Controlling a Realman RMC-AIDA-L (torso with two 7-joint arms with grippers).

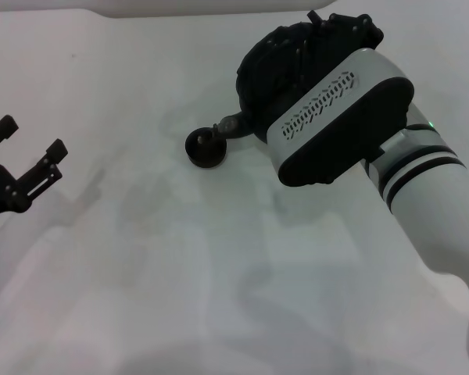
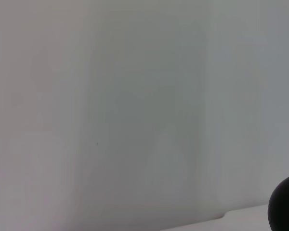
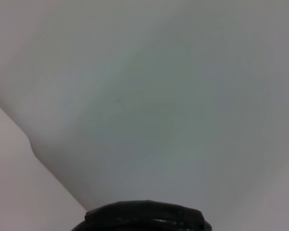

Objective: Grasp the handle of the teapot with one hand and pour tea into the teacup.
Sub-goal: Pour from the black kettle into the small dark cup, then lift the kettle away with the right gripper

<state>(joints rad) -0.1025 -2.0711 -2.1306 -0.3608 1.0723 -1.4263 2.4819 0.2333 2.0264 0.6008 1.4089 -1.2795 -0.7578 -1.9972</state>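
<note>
In the head view the black round teapot is tilted, its short spout pointing down at the teacup, a tiny dark cup on the white table. My right arm reaches over the pot from the right. My right gripper is at the pot's top, shut on the handle, which is mostly hidden by the wrist. A black ribbed arc of the handle shows in the right wrist view. My left gripper is open and empty, parked at the far left.
The white table spreads around the cup, and its far edge runs along the back. A dark round shape sits at the corner of the left wrist view; I cannot tell what it is.
</note>
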